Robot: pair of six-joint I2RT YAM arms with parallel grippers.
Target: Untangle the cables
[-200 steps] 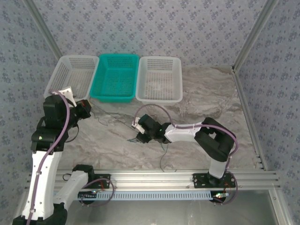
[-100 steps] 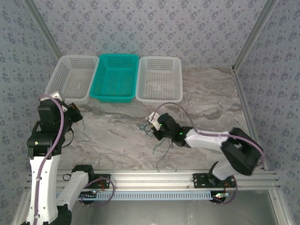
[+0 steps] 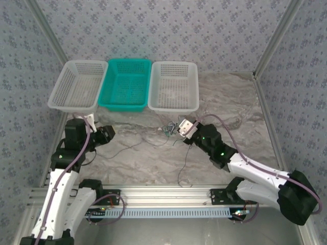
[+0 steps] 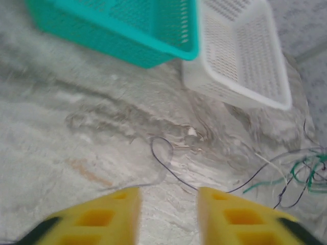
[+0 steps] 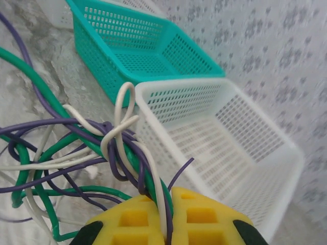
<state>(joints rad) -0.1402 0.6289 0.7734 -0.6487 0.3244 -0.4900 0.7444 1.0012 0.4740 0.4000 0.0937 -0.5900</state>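
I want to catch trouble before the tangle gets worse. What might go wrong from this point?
The right fingers are shut on several strands of the cables at once, so pulling may tighten the knot. The left fingers stand open, the dark strand ahead lying loose, so the bundle may just drag. Ends near the white basket could snag its mesh.

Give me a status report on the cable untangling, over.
Right gripper shut on the cables, bundle knotted. Left gripper open, holding nothing, one dark strand on the table ahead of it. White basket close behind the bundle.
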